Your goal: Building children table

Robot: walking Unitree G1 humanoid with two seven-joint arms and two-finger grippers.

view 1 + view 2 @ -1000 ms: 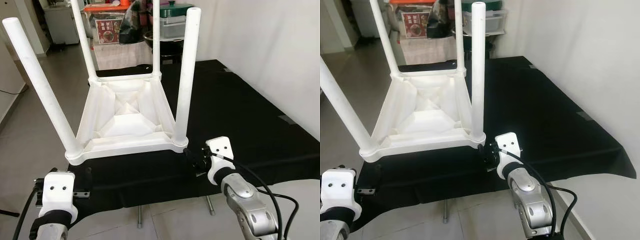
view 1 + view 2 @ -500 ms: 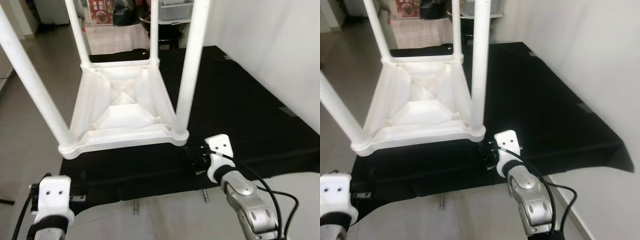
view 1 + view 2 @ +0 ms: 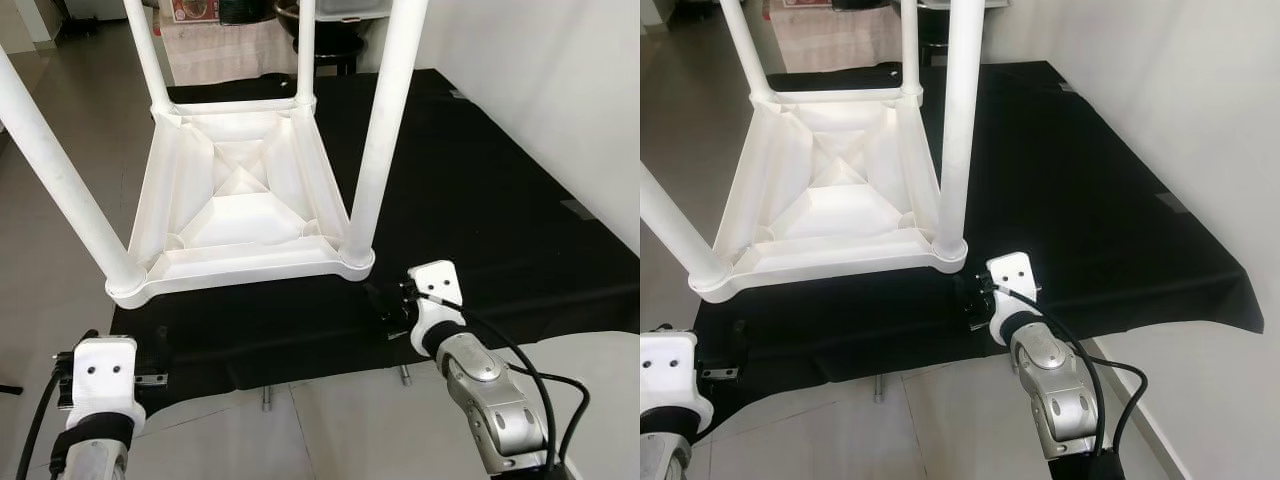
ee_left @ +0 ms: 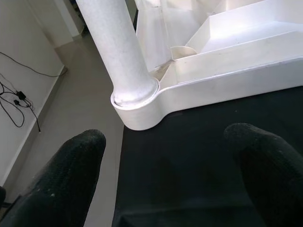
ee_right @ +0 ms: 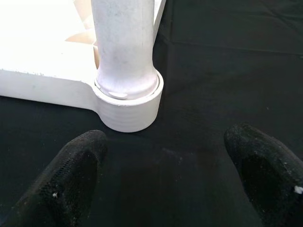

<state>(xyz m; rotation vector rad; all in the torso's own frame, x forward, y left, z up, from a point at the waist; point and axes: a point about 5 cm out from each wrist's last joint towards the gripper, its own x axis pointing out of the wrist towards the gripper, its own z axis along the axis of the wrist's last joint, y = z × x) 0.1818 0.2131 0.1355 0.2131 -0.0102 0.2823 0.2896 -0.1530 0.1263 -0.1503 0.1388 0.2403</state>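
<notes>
Using the upside-down white children table (image 3: 245, 215) as the reference point: it sits on its top on the black tabletop (image 3: 480, 200), all four legs in their corner sockets and pointing up.

Nearest to the robot, the left claw (image 3: 150, 365) hangs just in front of the table's near-left corner, fingers (image 4: 71, 175) spread wide with nothing held. In the left wrist view that corner socket sits between and beyond the fingertips. The right claw (image 3: 390, 305) is just in front of the near-right corner, also wide open and empty, lined up with the near-right leg (image 5: 125, 42).

What I'd worry about: the near-left corner sits right at the tabletop's left edge, with bare floor (image 3: 50, 250) beside it. Any shove from the right side could walk that corner off and tip the whole thing. Its weight is low with the legs up, but grabbing a leg high and pulling could rock it too.

Room-wise, there's loads of open black surface to the table's right, reaching toward the wall (image 3: 560, 90). Past the table's far edge there's household clutter, blurry, so not much room there.
</notes>
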